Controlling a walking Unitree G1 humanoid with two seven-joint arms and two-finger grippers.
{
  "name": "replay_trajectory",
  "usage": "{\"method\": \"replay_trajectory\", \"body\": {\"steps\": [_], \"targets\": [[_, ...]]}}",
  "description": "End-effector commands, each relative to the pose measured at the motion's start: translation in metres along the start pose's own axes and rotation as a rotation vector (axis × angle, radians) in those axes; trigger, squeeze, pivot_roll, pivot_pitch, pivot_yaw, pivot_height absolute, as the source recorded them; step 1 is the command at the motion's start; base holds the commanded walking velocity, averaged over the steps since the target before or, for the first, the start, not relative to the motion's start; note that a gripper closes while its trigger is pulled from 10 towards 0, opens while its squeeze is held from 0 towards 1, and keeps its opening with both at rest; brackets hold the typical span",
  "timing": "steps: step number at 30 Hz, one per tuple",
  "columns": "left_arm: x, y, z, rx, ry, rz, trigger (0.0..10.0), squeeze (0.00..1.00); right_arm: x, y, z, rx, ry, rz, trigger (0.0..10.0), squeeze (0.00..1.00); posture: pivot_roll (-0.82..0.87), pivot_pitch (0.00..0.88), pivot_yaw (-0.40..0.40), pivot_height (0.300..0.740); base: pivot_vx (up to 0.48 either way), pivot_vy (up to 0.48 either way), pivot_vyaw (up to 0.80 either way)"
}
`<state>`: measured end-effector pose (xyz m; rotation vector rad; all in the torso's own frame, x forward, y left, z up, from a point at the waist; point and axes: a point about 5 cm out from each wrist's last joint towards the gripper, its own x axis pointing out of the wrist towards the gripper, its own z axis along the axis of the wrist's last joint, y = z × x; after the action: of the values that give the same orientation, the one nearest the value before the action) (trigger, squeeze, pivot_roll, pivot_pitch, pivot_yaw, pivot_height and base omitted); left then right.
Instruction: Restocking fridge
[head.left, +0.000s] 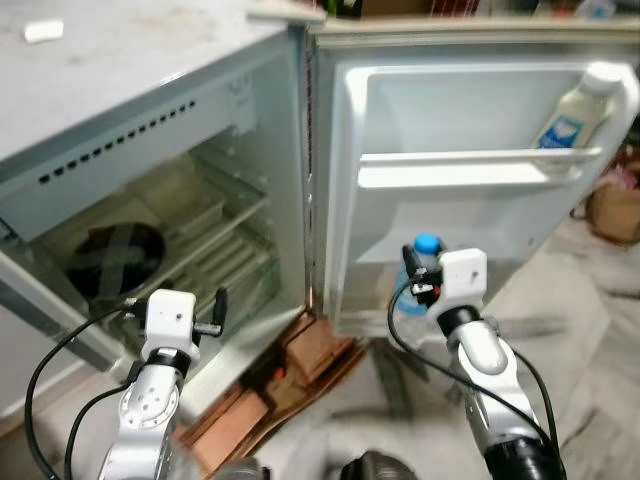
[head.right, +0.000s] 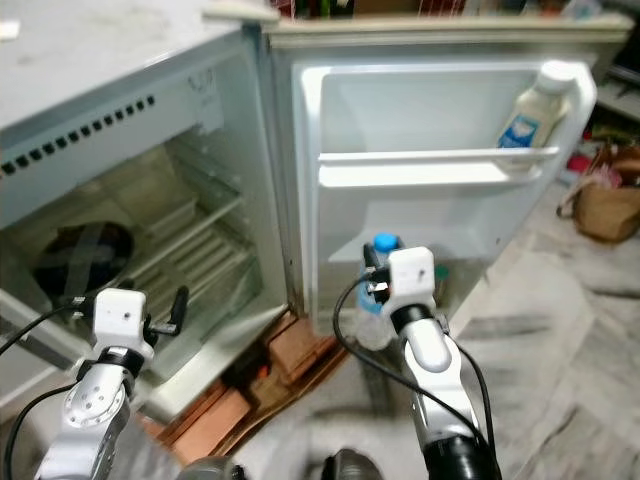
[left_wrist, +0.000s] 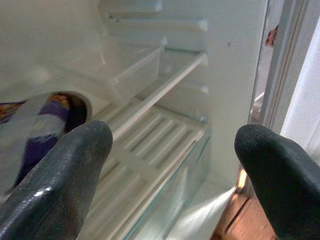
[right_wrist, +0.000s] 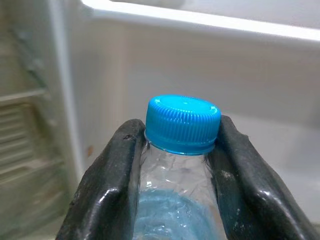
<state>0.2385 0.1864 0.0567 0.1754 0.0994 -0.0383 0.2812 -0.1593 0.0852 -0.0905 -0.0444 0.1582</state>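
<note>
We had the right gripper (right_wrist: 182, 165) closed on the water bottle (right_wrist: 175, 200), both black fingers (right_wrist: 107, 185) pinching the clear plastic just under the blue cap (right_wrist: 183, 124), bottle upright and part full. That high, narrow hold looked to us like the main hazard: thin walls could buckle or the neck could slide between the pads, and the weight hanging below might swing the bottle as the arm reached. Just beyond the bottle stood the open fridge door (head.left: 350, 250), its lower pocket right behind the cap; we judged a low approach could knock the bottle's base against the pocket lip. Above the gripper, the upper door shelf (head.left: 480, 160) already held a white bottle (head.left: 575, 115) at its far end, well apart from ours. Our left gripper (left_wrist: 172, 170) hung spread wide and empty before the fridge compartment (head.left: 170, 150), facing the slatted shelves (left_wrist: 150, 145) and a dark round item (head.left: 112, 258) farther in; a stray swing there could clip the glass shelf edge.
</note>
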Motion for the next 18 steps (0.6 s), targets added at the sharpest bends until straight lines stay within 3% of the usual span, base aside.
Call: {"method": "replay_trajectory", "body": {"steps": [1, 12, 18], "targets": [[-0.0002, 0.0056, 0.0023, 0.024, -0.011, 0.012, 10.0, 0.00, 0.0040, 0.0031, 0.0083, 0.002, -0.041, 0.002, 10.0, 0.00, 0.09, 0.083, -0.041, 0.740, 0.000, 0.000, 0.00], [-0.0006, 0.0061, 0.0045, 0.010, -0.014, -0.005, 10.0, 0.00, 0.0068, 0.0038, 0.0109, -0.015, -0.050, 0.004, 10.0, 0.00, 0.09, 0.103, -0.042, 0.740, 0.000, 0.000, 0.00], [-0.0012, 0.0028, 0.0043, 0.015, -0.012, 0.002, 10.0, 0.00, 0.0053, 0.0046, 0.0096, -0.015, -0.044, 0.011, 10.0, 0.00, 0.09, 0.102, -0.047, 0.740, 0.000, -0.277, 0.00]]}}
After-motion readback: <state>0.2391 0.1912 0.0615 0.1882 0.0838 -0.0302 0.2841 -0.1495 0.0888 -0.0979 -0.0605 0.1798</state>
